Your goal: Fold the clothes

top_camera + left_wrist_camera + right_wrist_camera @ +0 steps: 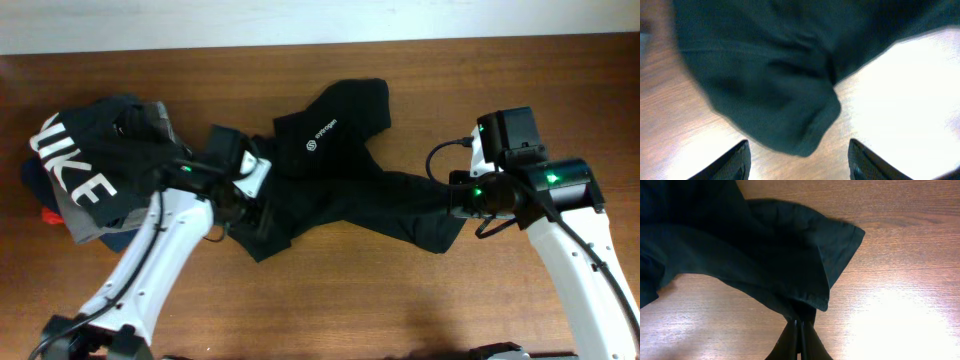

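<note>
The clothes, a plain black T-shirt, lie crumpled across the middle of the wooden table, with a small white logo facing up near the back. My left gripper hovers at the shirt's left end. In the left wrist view it stands open, and a rounded fold of the shirt lies just ahead of the fingers, not between them. My right gripper is at the shirt's right end. The right wrist view shows it shut on a pinch of the shirt's edge.
A pile of other garments sits at the far left, topped by a black one with big white NIKE letters over grey cloth and something red. The table's back edge runs along the top.
</note>
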`<state>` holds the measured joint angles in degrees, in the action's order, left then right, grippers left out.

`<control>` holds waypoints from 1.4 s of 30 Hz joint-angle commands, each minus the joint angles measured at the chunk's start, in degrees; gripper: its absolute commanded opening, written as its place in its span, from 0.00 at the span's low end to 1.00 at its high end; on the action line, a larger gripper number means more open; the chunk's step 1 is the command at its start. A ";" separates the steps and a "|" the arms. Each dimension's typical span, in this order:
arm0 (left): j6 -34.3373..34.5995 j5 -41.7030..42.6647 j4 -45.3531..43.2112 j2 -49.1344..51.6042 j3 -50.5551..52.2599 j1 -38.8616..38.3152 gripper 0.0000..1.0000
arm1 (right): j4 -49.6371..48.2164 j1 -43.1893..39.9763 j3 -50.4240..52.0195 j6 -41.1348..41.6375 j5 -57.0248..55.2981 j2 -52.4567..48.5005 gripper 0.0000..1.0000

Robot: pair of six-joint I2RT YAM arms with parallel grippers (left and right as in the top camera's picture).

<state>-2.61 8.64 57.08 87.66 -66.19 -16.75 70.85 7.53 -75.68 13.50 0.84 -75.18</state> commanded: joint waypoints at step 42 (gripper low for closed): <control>12.39 -36.57 12.44 -1.07 -16.11 -5.77 0.00 | -0.11 -7.45 -0.79 -0.17 -2.95 0.37 0.04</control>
<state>8.03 -25.52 68.95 88.66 -81.76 -23.64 70.67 1.34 -75.68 13.54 -0.23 -75.18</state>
